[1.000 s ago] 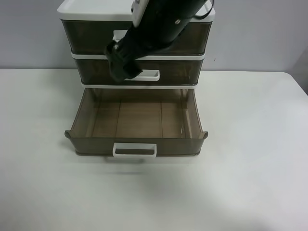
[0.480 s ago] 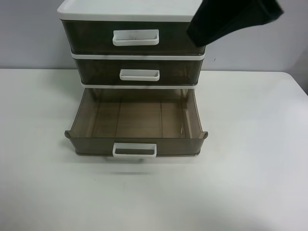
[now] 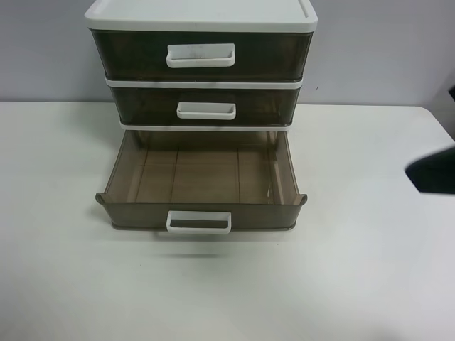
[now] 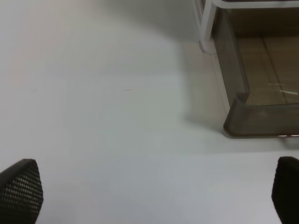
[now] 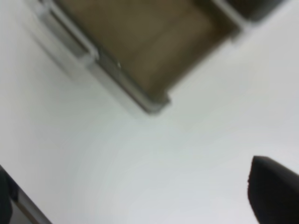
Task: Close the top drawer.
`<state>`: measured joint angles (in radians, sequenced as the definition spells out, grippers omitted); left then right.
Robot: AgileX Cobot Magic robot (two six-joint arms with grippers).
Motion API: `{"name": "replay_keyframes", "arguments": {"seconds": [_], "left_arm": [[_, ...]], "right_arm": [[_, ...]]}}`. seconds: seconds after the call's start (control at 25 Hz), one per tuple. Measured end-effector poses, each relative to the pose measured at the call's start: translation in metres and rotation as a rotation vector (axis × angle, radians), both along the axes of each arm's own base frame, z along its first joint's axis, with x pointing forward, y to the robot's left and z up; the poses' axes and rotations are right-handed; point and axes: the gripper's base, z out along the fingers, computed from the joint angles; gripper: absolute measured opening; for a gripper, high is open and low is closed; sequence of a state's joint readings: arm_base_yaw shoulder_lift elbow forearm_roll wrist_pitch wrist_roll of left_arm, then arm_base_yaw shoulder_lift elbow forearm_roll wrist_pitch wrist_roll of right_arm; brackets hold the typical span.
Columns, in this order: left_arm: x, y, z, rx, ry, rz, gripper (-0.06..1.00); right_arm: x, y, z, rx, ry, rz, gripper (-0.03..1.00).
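Observation:
The top drawer is smoky brown with a white loop handle that carries dark scuff marks. It sits flush in the white-framed cabinet. No gripper touches it. A dark piece of the arm at the exterior high view's right shows at the picture's edge, well away from the cabinet. My right gripper is open and empty above bare table; its view is blurred. My left gripper is open and empty over the table beside a front corner of the pulled-out bottom drawer.
The middle drawer is shut. The bottom drawer is pulled far out and is empty; it also shows in the right wrist view. The white table surrounds the cabinet, with a grey wall behind.
The dark arm that covered the fronts of the upper two drawers has swung away to the exterior view's right edge and down. The drawers have not moved.

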<state>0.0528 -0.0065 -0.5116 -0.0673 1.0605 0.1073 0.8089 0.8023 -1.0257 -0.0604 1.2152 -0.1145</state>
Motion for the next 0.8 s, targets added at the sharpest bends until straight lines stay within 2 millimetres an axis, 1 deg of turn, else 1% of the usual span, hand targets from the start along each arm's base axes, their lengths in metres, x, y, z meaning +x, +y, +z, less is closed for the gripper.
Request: {"name": "replay_keyframes", "arguments": {"seconds": [0.12, 0.16, 0.2, 0.36, 0.44, 0.6, 0.68, 0.8], "left_arm": [[0.000, 0.000, 0.000, 0.000, 0.000, 0.000, 0.99], [0.000, 0.000, 0.000, 0.000, 0.000, 0.000, 0.99], [0.000, 0.000, 0.000, 0.000, 0.000, 0.000, 0.99], [0.000, 0.000, 0.000, 0.000, 0.000, 0.000, 0.99], [0.000, 0.000, 0.000, 0.000, 0.000, 0.000, 0.99], [0.000, 0.000, 0.000, 0.000, 0.000, 0.000, 0.99], [0.000, 0.000, 0.000, 0.000, 0.000, 0.000, 0.99], [0.000, 0.000, 0.000, 0.000, 0.000, 0.000, 0.99]], "right_arm": [[-0.018, -0.027, -0.027, 0.003, 0.002, -0.074, 0.99], [-0.023, -0.036, -0.038, 0.009, 0.002, -0.116, 0.99], [-0.028, -0.043, -0.045, 0.022, -0.009, -0.155, 0.99], [-0.050, -0.069, -0.073, 0.134, -0.109, -0.365, 0.99], [-0.062, -0.076, -0.081, 0.186, -0.168, -0.445, 0.99], [-0.084, -0.081, -0.098, 0.274, -0.278, -0.571, 0.99], [-0.092, -0.082, -0.101, 0.293, -0.321, -0.608, 0.99], [-0.093, -0.082, -0.101, 0.300, -0.332, -0.638, 0.99]]}}
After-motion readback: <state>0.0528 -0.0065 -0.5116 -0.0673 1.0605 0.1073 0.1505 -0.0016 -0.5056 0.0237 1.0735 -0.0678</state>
